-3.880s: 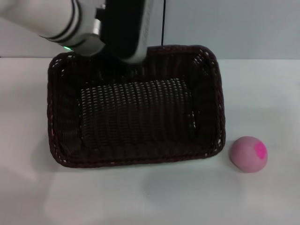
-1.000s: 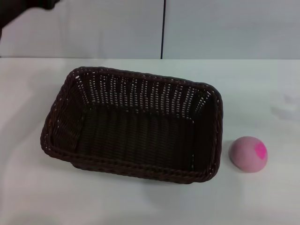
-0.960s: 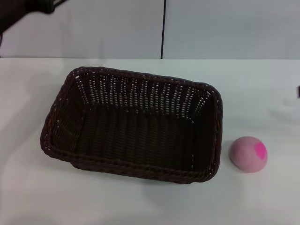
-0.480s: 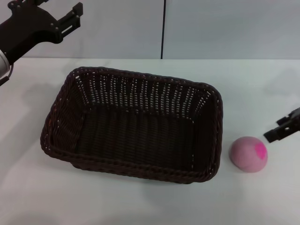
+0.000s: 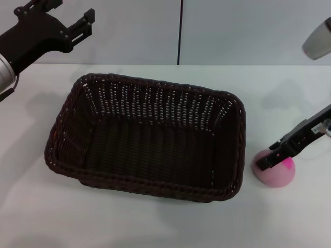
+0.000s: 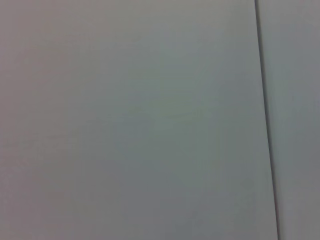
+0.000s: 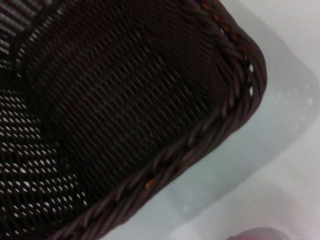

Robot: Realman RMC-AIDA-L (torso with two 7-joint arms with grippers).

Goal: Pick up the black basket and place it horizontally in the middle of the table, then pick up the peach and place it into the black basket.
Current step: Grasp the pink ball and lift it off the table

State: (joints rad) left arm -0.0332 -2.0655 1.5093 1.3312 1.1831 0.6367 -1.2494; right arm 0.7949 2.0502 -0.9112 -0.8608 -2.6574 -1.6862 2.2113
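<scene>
The black basket (image 5: 155, 87) lies flat, mouth up, in the middle of the white table (image 5: 155, 222), its long side running left to right. Its corner also shows in the right wrist view (image 7: 220, 125). The pink peach (image 5: 279, 175) sits on the table just right of the basket; its edge shows in the right wrist view (image 7: 260, 234). My right gripper (image 5: 269, 160) reaches in from the right and hangs just over the peach's top left, partly covering it. My left gripper (image 5: 70, 14) is open and empty, raised at the far left, apart from the basket.
A grey wall with a dark vertical seam (image 5: 181, 31) stands behind the table. The left wrist view shows only this wall and the seam (image 6: 264, 120). Bare tabletop lies in front of the basket and to its left.
The left gripper, earlier at the basket's far rim, has drawn back to the upper left. The basket now lies flat. The right gripper has come in from the right and reached the peach.
</scene>
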